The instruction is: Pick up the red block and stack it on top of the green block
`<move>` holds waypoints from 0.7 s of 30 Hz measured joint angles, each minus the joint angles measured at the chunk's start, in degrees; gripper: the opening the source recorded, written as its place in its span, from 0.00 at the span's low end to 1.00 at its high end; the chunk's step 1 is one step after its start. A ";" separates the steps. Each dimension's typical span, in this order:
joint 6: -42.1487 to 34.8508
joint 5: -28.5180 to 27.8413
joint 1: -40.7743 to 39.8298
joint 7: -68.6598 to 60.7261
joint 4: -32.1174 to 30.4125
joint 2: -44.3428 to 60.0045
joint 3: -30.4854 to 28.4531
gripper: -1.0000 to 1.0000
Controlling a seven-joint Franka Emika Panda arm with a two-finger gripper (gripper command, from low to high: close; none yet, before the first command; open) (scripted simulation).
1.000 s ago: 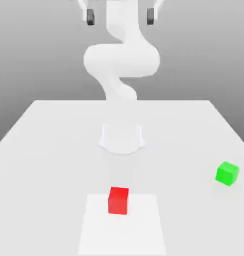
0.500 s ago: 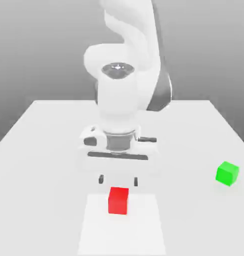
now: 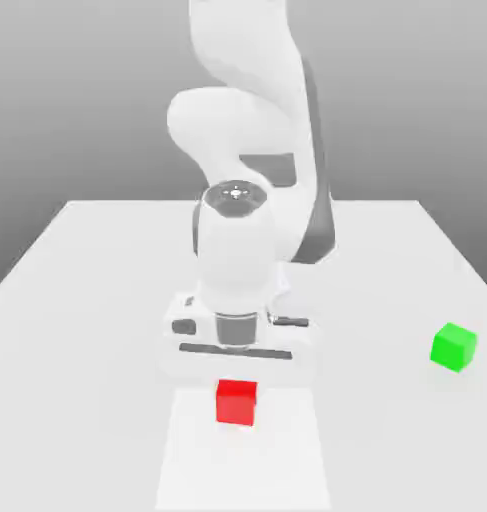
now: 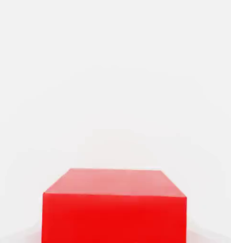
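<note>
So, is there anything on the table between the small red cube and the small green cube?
No. In the exterior view, the stretch of white table between the small red cube and the small green cube is bare.

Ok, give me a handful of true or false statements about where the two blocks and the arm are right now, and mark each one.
1. The red block sits on the table, directly below the robot's hand. True.
2. The green block is stacked on the red block. False: it rests alone on the table, far toward the exterior view's right.
3. The red block has been lifted clear of the table. False: it rests on the surface.
4. Both blocks are about the same size. True.
5. The green block lies at the exterior view's left. False: it is near the right edge.
</note>
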 joint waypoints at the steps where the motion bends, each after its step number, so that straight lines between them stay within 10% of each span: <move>1: -1.75 0.12 -0.03 -0.09 -0.29 -2.03 0.07 0.00; 21: -14.69 2.98 34.80 -15.76 6.34 -8.50 17.39 0.00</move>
